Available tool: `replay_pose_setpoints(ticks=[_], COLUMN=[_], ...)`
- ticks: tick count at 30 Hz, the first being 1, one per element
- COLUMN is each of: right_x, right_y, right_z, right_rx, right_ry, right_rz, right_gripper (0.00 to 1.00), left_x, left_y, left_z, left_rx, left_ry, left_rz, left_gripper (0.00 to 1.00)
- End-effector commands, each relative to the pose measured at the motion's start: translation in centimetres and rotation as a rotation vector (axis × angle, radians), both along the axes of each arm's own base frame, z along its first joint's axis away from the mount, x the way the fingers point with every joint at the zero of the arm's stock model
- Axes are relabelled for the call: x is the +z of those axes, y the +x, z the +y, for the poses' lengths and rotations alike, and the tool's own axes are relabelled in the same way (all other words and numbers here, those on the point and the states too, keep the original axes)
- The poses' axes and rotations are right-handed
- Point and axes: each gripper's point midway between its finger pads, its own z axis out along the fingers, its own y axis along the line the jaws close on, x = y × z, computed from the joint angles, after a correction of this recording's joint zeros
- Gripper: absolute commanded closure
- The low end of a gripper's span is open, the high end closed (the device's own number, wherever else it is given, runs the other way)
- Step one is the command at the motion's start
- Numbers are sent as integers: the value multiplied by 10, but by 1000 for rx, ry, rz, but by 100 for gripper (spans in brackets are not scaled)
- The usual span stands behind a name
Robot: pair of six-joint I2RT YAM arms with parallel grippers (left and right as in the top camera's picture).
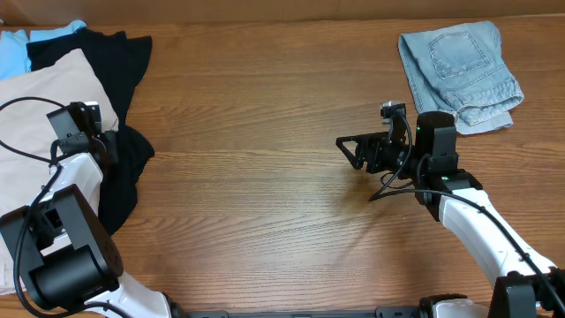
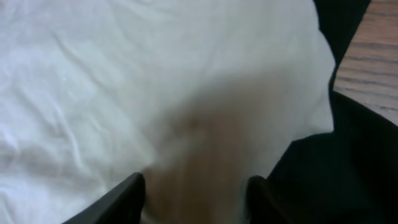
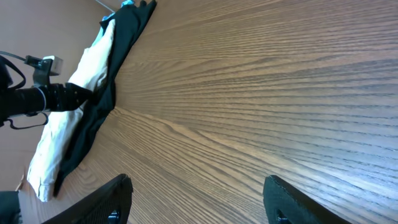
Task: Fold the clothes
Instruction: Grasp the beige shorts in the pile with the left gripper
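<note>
The overhead camera looks straight down on the wooden table (image 1: 265, 177), from far enough to take in the beige garment (image 1: 40, 97) at its left edge. The left wrist camera faces down, blurringly close above that beige garment (image 2: 124, 81). The right wrist camera looks low across the wooden table (image 3: 261, 81) toward the distant beige garment (image 3: 87, 68) and the left arm (image 3: 43, 99). All three views share the garment.
</note>
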Motion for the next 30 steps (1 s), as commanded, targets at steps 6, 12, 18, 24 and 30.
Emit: replay_pose_setpoints(ticks=[6,12,18,24,30], right_x=[8,7,7,7,7], right_y=[7,8,8,8,8], right_z=[0,-2,-2,-2,-2], right_rx=[-8,-20,-20,-20,-20], right_ry=[-8,-17,-17,-17,-17], right_rz=[-26,-28,-26,-28,-27], right_gripper=[29,28,28,28,28], left_x=[-1,-5,-9,-8,-5], left_y=[-4,2,-5,-6,-1], left_z=[6,-10,-8,-5,-6], left_rx=[12,-47,-30,-19,-22], left_ry=[8,-60,-53,-40,-39], left_rz=[30,12,48,48,28], left_gripper=[56,45,51,82,96])
